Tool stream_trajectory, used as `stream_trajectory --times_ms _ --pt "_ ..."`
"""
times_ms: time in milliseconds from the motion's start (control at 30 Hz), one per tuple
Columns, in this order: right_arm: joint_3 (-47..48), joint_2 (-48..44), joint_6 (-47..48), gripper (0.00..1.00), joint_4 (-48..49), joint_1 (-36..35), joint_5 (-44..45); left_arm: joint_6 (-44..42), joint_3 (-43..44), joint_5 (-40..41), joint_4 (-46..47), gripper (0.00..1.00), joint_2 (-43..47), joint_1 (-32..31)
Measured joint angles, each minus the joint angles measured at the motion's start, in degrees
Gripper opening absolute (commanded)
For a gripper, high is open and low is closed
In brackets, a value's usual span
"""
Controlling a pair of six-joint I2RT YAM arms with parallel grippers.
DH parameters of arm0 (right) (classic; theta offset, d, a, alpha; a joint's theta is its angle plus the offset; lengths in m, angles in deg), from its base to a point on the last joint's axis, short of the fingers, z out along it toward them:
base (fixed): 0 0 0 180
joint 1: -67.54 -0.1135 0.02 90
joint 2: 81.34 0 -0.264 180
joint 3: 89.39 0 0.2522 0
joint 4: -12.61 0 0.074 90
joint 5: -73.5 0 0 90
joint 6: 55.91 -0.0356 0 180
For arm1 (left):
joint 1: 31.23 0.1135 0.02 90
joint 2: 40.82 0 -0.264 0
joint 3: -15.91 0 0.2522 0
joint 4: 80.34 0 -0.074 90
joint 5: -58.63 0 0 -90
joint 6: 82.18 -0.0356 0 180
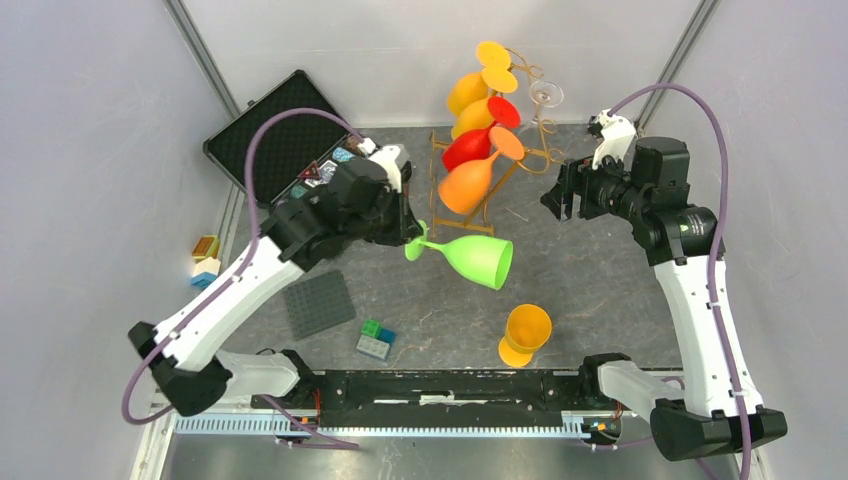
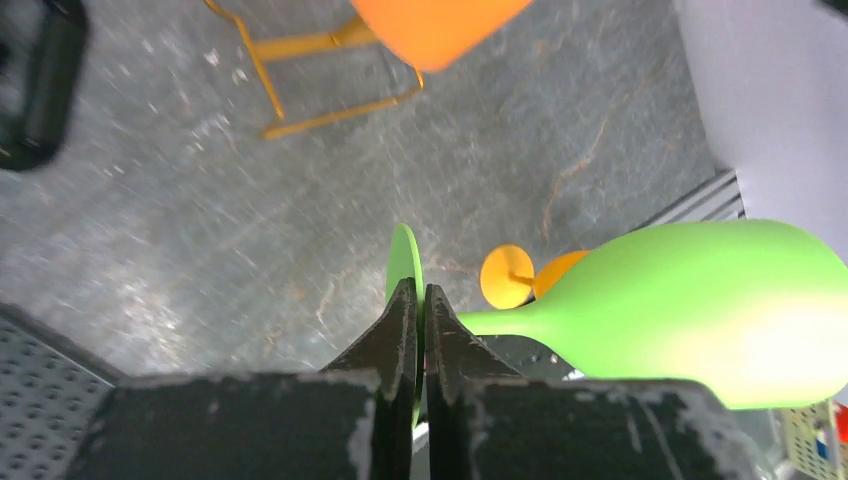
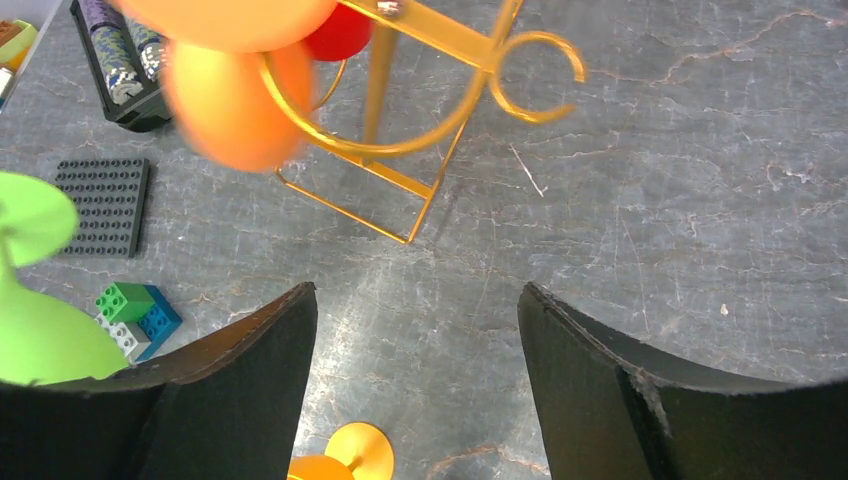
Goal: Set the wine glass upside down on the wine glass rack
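A green wine glass (image 1: 478,258) hangs on its side above the table's middle, its bowl pointing right. My left gripper (image 1: 415,243) is shut on the thin edge of its round foot (image 2: 404,262); in the left wrist view the bowl (image 2: 700,310) fills the right side. The gold wine glass rack (image 1: 543,130) stands at the back centre with several orange, red and yellow glasses hanging upside down on its left side. My right gripper (image 1: 562,197) hovers open just right of the rack (image 3: 379,90), with nothing between its fingers.
A yellow-orange glass (image 1: 525,335) stands on the table near the front. A clear glass (image 1: 546,95) hangs on the rack's upper right. An open black case (image 1: 290,130) sits at the back left. A grey baseplate (image 1: 320,303) and coloured bricks (image 1: 376,340) lie front left.
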Motion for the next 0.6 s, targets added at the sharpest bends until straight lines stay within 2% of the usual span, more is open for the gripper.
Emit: stream_trajectory --times_ms 167,367,600 --pt "-0.1 0.0 -0.3 0.78 -0.1 0.0 -1.2 -5.6 0.8 5.7 0.5 0.02 5.9 0.0" --pt "-1.4 0.7 -0.6 0.76 1.4 0.0 -3.3 -6.6 -0.9 8.5 0.6 0.02 7.1 0.0" --pt "-3.5 10.6 -2.6 0.75 8.9 -0.3 -3.3 -6.6 -5.4 9.3 0.9 0.02 8.2 0.0"
